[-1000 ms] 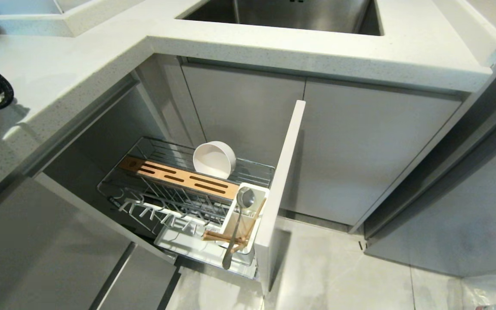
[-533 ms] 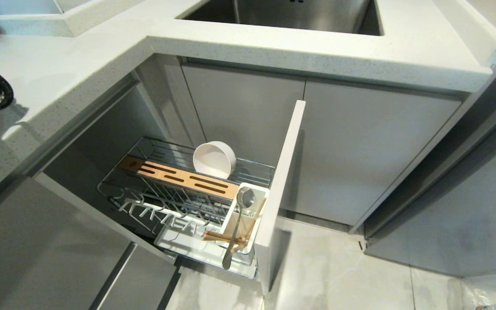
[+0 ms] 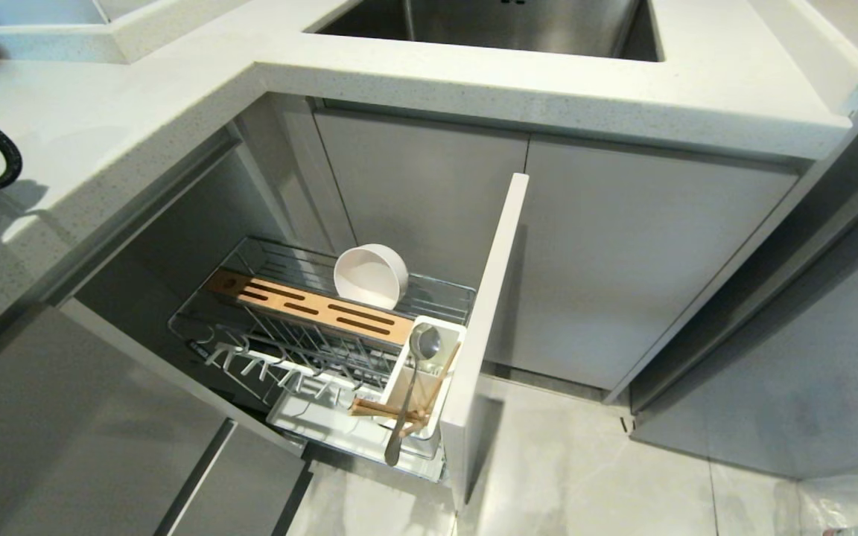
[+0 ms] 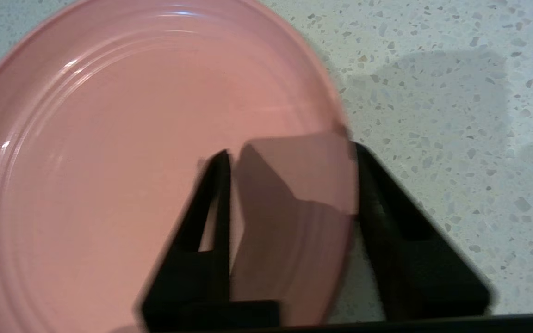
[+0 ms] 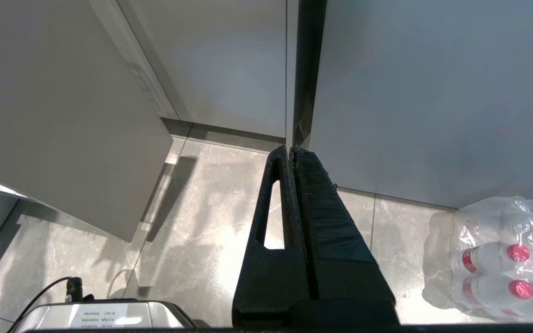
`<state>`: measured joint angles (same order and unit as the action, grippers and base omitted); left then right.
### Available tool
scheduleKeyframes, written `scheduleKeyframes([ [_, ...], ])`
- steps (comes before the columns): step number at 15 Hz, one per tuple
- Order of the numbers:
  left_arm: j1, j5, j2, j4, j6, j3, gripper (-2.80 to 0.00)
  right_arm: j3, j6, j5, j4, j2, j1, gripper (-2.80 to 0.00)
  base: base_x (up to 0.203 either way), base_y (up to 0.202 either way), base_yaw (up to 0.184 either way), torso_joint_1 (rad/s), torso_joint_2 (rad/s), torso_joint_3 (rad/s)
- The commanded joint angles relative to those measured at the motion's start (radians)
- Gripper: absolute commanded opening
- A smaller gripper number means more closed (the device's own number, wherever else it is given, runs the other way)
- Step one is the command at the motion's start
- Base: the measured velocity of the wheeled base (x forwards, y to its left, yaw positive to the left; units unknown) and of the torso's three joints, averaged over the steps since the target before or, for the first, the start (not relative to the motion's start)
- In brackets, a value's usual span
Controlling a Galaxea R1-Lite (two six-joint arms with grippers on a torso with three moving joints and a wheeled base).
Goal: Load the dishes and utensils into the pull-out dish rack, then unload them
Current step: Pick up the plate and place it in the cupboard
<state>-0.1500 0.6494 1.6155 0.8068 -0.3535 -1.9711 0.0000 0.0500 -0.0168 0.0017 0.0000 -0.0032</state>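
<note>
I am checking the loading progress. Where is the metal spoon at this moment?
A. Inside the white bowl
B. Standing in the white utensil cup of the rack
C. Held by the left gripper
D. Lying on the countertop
B: in the head view the metal spoon stands in the white utensil cup at the rack's front corner, beside the chopsticks.

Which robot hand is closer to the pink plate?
Left. The left gripper has its fingers either side of the pink plate's rim on the speckled counter. The right gripper hangs shut over the floor, no plate near.
</note>
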Motion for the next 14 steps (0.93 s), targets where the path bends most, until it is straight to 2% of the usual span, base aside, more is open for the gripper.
scheduleKeyframes([
  [1, 0.000, 0.004, -0.003, 0.005, -0.002, 0.000, -2.80, 0.002, 0.001, 0.000, 0.000, 0.000, 0.000, -2.80, 0.000, 0.000, 0.000, 0.000, 0.00, 0.000],
  [8, 0.004, 0.003, -0.028, 0.020, 0.001, 0.000, -2.80, 0.002, 0.001, 0.000, 0.000, 0.000, 0.000, -2.80, 0.000, 0.000, 0.000, 0.000, 0.00, 0.000],
  [11, 0.064, 0.000, -0.073, 0.184, 0.001, -0.001, -2.80, 0.002, 0.001, 0.000, 0.000, 0.000, 0.000, -2.80, 0.000, 0.000, 0.000, 0.000, 0.00, 0.000],
  [13, 0.117, 0.007, -0.100, 0.193, -0.034, -0.002, -2.80, 0.002, 0.001, 0.000, 0.000, 0.000, 0.000, -2.80, 0.000, 0.000, 0.000, 0.000, 0.00, 0.000],
  [14, 0.132, 0.006, -0.123, 0.132, -0.039, -0.001, -2.80, 0.002, 0.001, 0.000, 0.000, 0.000, 0.000, -2.80, 0.000, 0.000, 0.000, 0.000, 0.00, 0.000],
])
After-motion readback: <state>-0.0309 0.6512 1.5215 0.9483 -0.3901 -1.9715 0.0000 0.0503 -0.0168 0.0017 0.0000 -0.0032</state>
